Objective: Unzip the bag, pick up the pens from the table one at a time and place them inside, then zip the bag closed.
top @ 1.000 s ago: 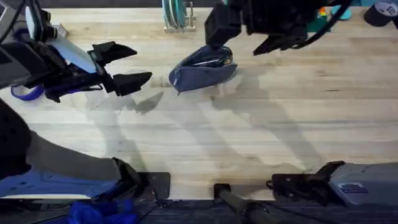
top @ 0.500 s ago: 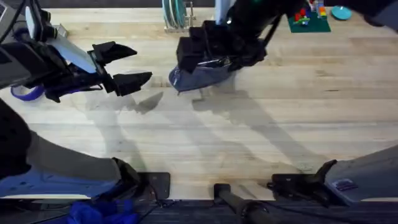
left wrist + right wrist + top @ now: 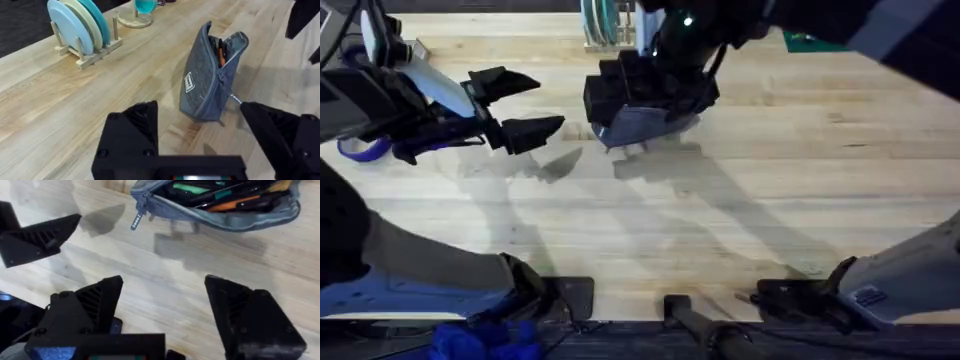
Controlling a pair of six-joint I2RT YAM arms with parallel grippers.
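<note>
On the bench (image 3: 740, 200), the left hand (image 3: 525, 105) is seen at about ten o'clock in the overhead view, its fingers spread wide and holding nothing. Farther off, near twelve o'clock, the blue-grey pencil pouch (image 3: 210, 75) lies unzipped, its mouth gaping, with pens (image 3: 225, 197) resting inside. The zipper pull (image 3: 136, 221) hangs from one end. The right hand (image 3: 165, 320) is held just above the pouch, fingers wide apart and empty. Beyond the pouch, a plate rack (image 3: 82, 30) stands with plates upright.
</note>
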